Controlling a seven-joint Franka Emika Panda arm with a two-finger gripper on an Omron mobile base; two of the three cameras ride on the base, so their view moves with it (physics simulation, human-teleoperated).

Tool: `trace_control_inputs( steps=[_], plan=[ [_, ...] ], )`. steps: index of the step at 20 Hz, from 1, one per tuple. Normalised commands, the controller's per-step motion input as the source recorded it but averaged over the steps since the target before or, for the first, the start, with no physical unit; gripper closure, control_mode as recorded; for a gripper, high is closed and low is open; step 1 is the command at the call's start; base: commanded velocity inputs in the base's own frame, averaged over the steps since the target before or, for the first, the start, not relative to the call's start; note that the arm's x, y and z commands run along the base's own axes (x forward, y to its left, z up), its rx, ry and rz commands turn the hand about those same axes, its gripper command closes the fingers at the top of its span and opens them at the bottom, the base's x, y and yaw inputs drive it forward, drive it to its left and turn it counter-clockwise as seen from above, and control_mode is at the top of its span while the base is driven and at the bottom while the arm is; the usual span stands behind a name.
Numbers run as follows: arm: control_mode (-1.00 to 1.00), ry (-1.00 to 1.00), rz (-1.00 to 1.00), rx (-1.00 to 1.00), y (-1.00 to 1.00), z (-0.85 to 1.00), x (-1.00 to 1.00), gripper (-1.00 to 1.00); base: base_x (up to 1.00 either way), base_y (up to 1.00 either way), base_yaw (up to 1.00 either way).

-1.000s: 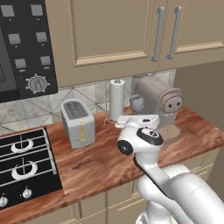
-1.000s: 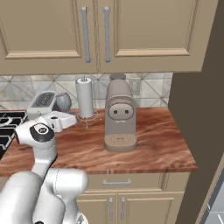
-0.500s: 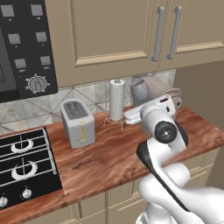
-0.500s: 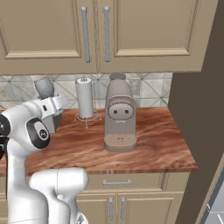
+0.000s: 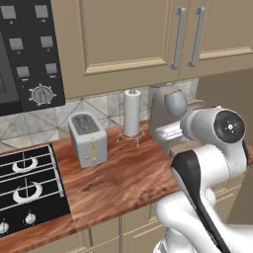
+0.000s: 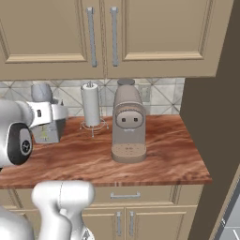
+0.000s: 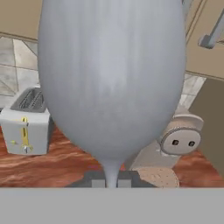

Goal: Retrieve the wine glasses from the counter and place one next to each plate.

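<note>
Above the wood-grain counter (image 6: 164, 154), left of the beige coffee machine (image 6: 128, 123) in the right base view, the gripper (image 7: 111, 183) is carrying one wine glass (image 7: 111, 83); in the hand view its blue-grey bowl is looming close, with the thin stem running down between the two dark fingertips (image 7: 97, 183), which seem to be pinching it. The same glass is peeking up grey above the hand (image 6: 41, 92), raised off the counter near the toaster (image 5: 88, 139) and the paper towel holder (image 5: 131, 114). By my judgement the task is partway through its first half: one glass is picked up but not delivered, and no plate or second glass is appearing around the coffee machine, so both placements are remaining. No brand, label or legible writing is showing; the panel (image 5: 33, 54) above the stove (image 5: 27, 180) is bearing only blank squares and a dial.
</note>
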Motion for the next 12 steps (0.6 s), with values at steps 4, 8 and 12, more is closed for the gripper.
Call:
trace_control_inputs(
  steps=[4,8,12],
  plan=[
    [-1.0,0.1,0.13,0.14,-0.41,0.0,-0.49,1.0,0.0,0.0,0.0],
    [-1.0,-0.04,0.28,0.1,-0.25,-0.07,-0.28,1.0,0.0,0.0,0.0],
    [-1.0,-0.2,0.3,0.06,0.03,-0.35,-0.16,1.0,0.0,0.0,0.0]
  ],
)
